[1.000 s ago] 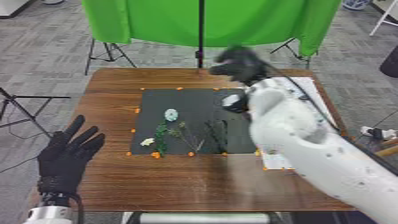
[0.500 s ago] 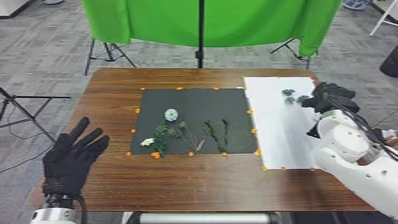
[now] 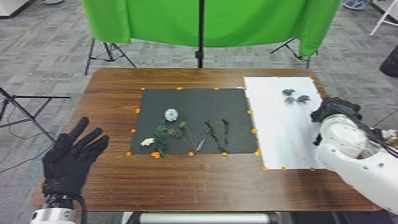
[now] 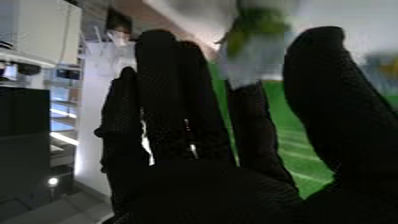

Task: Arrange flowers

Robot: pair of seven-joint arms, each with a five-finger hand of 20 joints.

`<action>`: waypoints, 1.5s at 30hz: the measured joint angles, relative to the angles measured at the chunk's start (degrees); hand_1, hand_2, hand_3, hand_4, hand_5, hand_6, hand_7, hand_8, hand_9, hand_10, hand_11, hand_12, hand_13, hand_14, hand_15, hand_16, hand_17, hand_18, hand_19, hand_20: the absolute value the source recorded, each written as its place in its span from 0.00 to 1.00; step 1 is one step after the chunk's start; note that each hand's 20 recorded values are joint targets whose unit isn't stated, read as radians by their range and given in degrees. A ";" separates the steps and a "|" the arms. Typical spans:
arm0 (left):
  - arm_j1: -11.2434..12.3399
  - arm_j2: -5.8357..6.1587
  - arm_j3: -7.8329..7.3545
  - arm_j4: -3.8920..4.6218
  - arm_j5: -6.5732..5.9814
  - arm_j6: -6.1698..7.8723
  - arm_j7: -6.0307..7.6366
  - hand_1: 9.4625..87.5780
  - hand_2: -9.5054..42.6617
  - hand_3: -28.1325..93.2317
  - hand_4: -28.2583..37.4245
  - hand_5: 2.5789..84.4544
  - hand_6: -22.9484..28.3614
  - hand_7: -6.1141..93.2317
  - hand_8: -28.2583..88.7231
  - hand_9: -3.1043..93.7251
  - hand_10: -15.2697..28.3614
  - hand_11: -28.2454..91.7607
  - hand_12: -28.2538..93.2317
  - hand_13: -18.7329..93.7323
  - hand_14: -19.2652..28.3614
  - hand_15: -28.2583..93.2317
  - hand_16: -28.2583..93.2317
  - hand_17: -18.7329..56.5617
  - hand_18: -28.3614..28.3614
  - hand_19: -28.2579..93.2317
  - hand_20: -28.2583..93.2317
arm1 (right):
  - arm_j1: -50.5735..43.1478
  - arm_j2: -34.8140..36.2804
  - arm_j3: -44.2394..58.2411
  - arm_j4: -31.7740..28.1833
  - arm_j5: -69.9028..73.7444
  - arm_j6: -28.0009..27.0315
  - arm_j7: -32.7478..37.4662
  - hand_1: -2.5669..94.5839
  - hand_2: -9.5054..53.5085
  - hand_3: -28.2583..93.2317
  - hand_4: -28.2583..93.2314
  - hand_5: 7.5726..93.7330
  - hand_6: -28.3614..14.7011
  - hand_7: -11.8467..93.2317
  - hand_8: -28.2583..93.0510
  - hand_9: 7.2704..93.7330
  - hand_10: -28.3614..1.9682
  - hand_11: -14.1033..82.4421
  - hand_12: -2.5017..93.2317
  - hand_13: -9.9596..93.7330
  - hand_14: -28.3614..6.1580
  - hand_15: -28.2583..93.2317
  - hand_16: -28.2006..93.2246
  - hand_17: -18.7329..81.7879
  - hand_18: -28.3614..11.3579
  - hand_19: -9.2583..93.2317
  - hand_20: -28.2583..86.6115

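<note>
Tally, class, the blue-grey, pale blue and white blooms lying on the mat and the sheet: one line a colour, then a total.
Blue-grey blooms on the white sheet: 3
Pale blue bloom on the dark mat: 1
White bloom: 1
Total: 5

White blossom, green leaves, charcoal mat (orange-dotted edges), brown table

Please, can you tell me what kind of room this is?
It looks like a robotics lab or a filming studio, though I cannot be sure. A green cloth hangs behind the table, a black stand is in front of it, and two robot arms work at the table.
</note>
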 measured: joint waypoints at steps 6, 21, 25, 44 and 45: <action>-0.05 -0.08 0.00 0.00 0.00 0.00 -0.09 0.09 0.35 0.85 0.00 0.38 0.56 0.17 0.16 0.38 0.78 0.40 0.32 0.38 0.99 0.62 0.17 0.13 1.00 0.67 0.38 | 2.93 -0.91 -4.41 2.21 -1.92 2.65 0.12 0.64 0.00 0.74 0.00 0.88 0.73 0.28 0.23 0.97 0.72 0.25 0.36 0.85 0.73 0.69 0.45 0.53 0.19 0.93 0.60; 0.49 -0.04 -0.41 -0.18 -0.37 0.35 -0.04 0.09 0.35 0.85 0.00 0.38 0.56 0.17 0.16 0.38 0.78 0.40 0.32 0.38 0.99 0.62 0.17 0.13 1.00 0.67 0.38 | -1.98 -1.07 -1.27 -7.73 -5.63 11.31 -7.27 0.65 0.00 0.78 0.00 0.92 0.69 0.28 0.26 1.00 0.75 0.30 0.37 0.87 0.74 0.71 0.47 0.54 0.20 0.95 0.61; 0.64 0.34 -0.48 -0.22 -0.59 0.63 0.08 0.09 0.35 0.85 0.00 0.38 0.56 0.17 0.16 0.38 0.78 0.40 0.32 0.38 0.99 0.62 0.17 0.13 1.00 0.67 0.38 | 3.38 -2.45 -6.14 -12.14 -2.36 12.99 -13.42 0.64 0.00 0.79 0.00 0.92 0.69 0.29 0.26 1.00 0.74 0.30 0.38 0.86 0.73 0.72 0.47 0.53 0.21 0.95 0.61; -0.21 0.44 -1.28 -0.34 -0.26 0.55 -2.24 0.10 0.34 0.86 0.00 0.38 0.56 0.17 0.15 0.38 0.78 0.40 0.32 0.38 0.99 0.62 0.17 0.13 1.00 0.67 0.38 | 17.88 -30.48 -24.02 -2.62 -4.04 11.86 -20.37 0.61 0.00 0.80 0.00 0.90 0.70 0.30 0.25 1.00 0.70 0.32 0.40 0.83 0.67 0.76 0.45 0.50 0.19 0.94 0.62; -0.37 0.39 -1.37 -0.33 -0.15 0.52 -2.58 0.10 0.34 0.86 0.00 0.38 0.56 0.17 0.15 0.38 0.78 0.40 0.32 0.38 0.99 0.62 0.17 0.13 1.00 0.67 0.38 | 18.02 -31.34 -24.61 -2.31 -4.03 11.60 -20.33 0.61 0.00 0.79 0.00 0.89 0.70 0.29 0.24 0.99 0.70 0.32 0.40 0.83 0.67 0.77 0.44 0.50 0.19 0.94 0.62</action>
